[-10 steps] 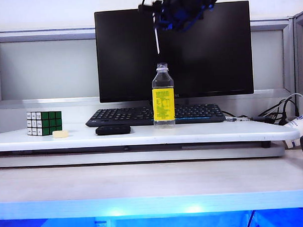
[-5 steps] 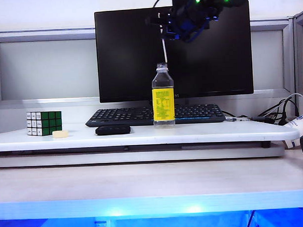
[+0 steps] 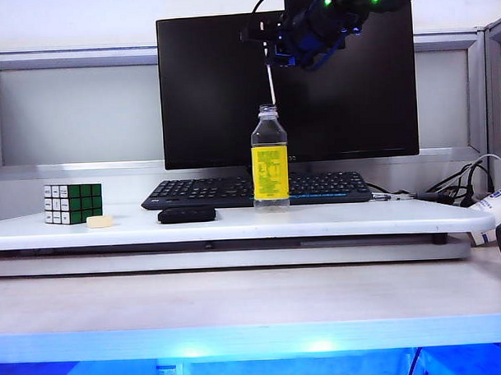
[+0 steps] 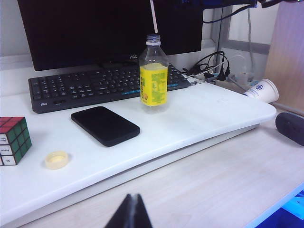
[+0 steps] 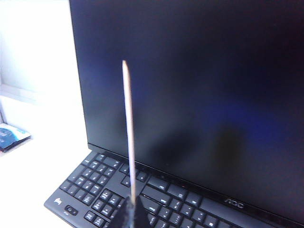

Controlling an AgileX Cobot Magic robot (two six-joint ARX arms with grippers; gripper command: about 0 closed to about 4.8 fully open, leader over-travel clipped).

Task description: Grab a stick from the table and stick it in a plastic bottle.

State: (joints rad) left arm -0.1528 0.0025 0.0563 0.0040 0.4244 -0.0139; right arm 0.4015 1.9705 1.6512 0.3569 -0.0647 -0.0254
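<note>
above yellow-labelled plastic bottle (image 3: 270, 158), right hand (image 3: 272, 55) pinching stick (image 3: 272, 84), left hand (image 4: 129, 213) closed low, "aoc" monitor (image 5: 190, 95)

Clear plastic bottle (image 3: 270, 158), yellow label; pale stick (image 3: 271, 84); black monitor (image 3: 206, 90).

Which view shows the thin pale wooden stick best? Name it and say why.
The right wrist view: the thin pale wooden stick fills the frame lengthwise, rising from the shut right gripper. The exterior view shows it short, hanging above the clear yellow-labelled plastic bottle; the left wrist view shows only its lower part.
</note>
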